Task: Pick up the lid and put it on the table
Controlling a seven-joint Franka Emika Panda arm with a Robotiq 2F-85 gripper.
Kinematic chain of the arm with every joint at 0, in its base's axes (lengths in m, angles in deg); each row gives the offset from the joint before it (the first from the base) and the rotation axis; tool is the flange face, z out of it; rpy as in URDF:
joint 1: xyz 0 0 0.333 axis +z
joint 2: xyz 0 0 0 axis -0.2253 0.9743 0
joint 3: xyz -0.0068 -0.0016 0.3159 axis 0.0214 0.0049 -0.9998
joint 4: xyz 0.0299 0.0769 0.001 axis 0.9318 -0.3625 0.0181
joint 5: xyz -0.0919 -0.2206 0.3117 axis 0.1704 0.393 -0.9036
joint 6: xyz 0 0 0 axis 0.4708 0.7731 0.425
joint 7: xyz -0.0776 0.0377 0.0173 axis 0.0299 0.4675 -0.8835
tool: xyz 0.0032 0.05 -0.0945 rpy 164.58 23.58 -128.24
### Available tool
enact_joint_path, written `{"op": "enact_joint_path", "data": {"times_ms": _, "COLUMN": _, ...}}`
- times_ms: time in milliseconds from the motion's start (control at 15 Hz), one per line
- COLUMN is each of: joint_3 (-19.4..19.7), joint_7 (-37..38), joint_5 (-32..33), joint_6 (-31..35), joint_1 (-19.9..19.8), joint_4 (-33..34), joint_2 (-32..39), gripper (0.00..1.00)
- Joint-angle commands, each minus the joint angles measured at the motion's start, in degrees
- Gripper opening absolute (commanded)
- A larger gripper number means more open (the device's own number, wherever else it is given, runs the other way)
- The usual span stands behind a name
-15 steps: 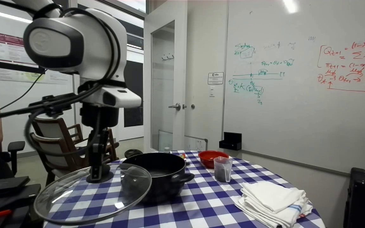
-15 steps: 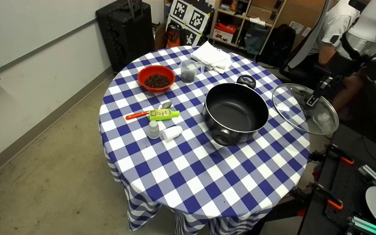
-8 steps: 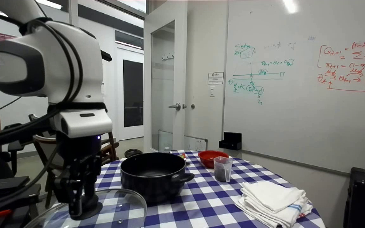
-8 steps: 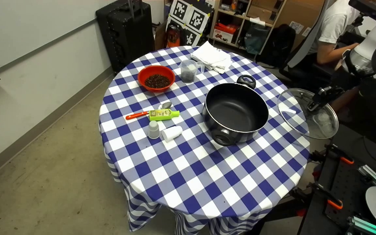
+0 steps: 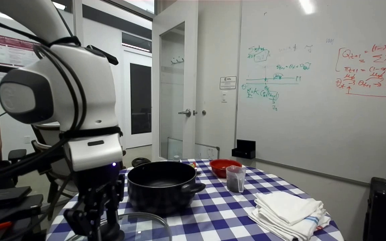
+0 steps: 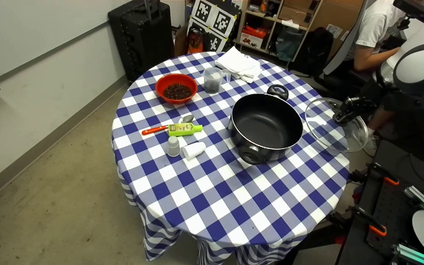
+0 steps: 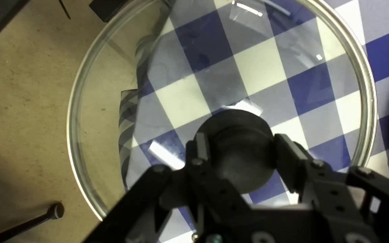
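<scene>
clear lid [image 7: 226, 91], partly over checked table [image 6: 217, 186], seemingly raised

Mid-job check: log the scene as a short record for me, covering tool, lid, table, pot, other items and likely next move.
tool: closed on the knob of the lid
lid: clear glass, off the pot; seems to overhang the edge of the table
lid touching table: cannot tell
table: round, covered in blue-and-white checks
pot: black, on the table, uncovered
bowl: red, dark bits inside
measuring cup: between bowl and towels
bottle: green, lying on its side
likely next: perhaps bring the lid further over the table before releasing
</scene>
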Motion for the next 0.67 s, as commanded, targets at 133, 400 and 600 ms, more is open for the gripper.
{"op": "enact_joint_path", "data": {"times_ms": 133, "joint_3": -3.41, "joint_7": -3.72, "joint_5": -8.23, "joint_6": 0.54, "joint_1": -0.21, "joint_4": 6.96, "joint_2": 7.03, "gripper": 0.25}}
{"op": "enact_joint_path", "data": {"times_ms": 400, "joint_3": -5.57, "joint_7": -6.11, "joint_5": -12.13, "joint_6": -0.28, "joint_1": -2.04, "joint_4": 11.10, "joint_2": 12.01, "gripper": 0.25}}
{"op": "enact_joint_path", "data": {"times_ms": 600, "joint_3": -6.74, "joint_7": -7.49, "joint_5": -13.33, "joint_6": -0.70, "joint_1": -3.43, "joint_4": 13.97, "joint_2": 15.50, "gripper": 0.25}}
